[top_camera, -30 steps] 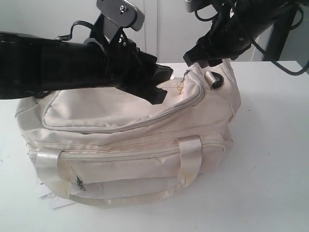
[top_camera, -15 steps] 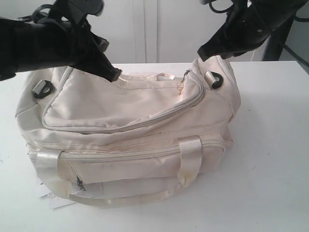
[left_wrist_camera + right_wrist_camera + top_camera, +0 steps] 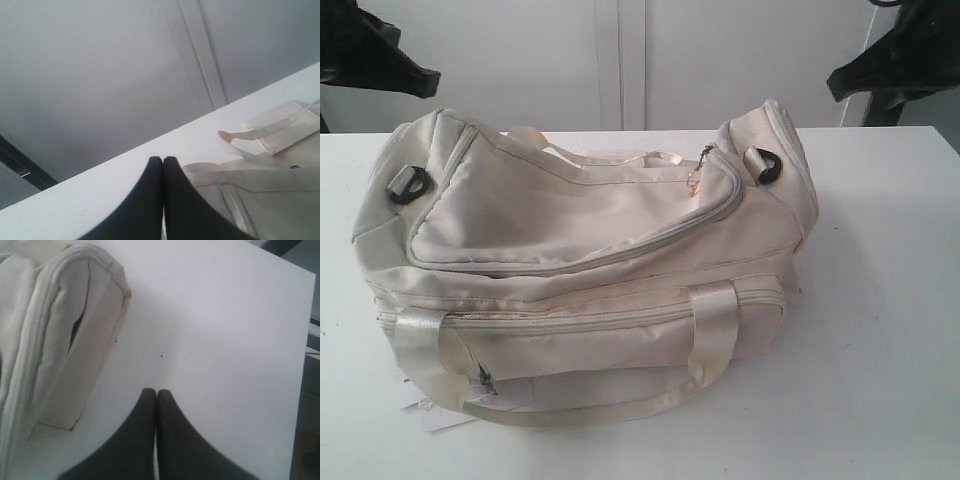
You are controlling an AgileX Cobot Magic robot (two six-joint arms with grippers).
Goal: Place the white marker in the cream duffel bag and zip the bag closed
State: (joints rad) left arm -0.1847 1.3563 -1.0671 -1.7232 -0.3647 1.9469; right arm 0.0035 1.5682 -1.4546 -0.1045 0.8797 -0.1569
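The cream duffel bag's [image 3: 590, 300] top zipper [image 3: 582, 265] looks fully closed and the white marker is out of sight, so the task seems done, with the left gripper [image 3: 163, 161] and right gripper [image 3: 156, 392] clear, jaws pressed together, empty.

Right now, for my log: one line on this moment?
left pincer shut | right pincer shut | cream duffel bag zipper looks closed | white marker unseen

One cream duffel bag [image 3: 590, 250], two strap handles [image 3: 715, 335], two black D-rings [image 3: 769, 168], one white table [image 3: 880, 330]
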